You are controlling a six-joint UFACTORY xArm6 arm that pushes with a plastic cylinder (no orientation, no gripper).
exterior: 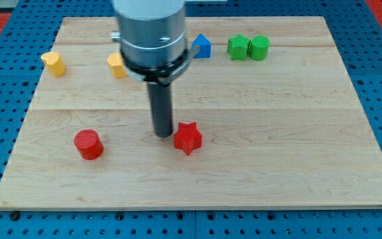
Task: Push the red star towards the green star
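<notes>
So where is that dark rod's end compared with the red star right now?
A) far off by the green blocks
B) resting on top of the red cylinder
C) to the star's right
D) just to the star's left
D: my tip sits just off the view's left side of the red star.

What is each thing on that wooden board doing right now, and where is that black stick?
my tip: down on the board, just left of the red star, about touching.
red star: flat, centre-bottom.
red cylinder: upright, alone, bottom left.
green star: top right, beside green cylinder.
blue block: top.
yellow blocks: top left.
</notes>
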